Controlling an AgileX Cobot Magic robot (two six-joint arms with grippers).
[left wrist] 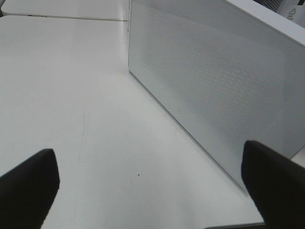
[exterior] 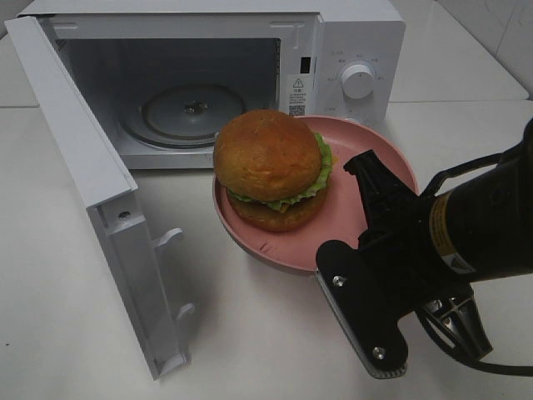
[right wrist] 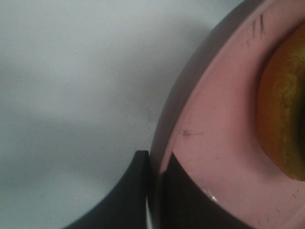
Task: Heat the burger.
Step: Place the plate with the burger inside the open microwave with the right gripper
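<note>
The right gripper (right wrist: pixel 155 188) pinches the rim of the pink plate (exterior: pixel 350 229) so the burger (exterior: pixel 268 157) can ride into the open microwave (exterior: pixel 358 33) at the back of the table (exterior: pixel 250 350). The left gripper (left wrist: pixel 147 160) is spread wide and empty.

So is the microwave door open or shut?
Open. The microwave door hangs wide left, and the glass turntable inside is visible.

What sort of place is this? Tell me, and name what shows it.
Probably a kitchen-style test counter: a white microwave with its door open, a burger on a pink plate before it, all on a plain white table.
</note>
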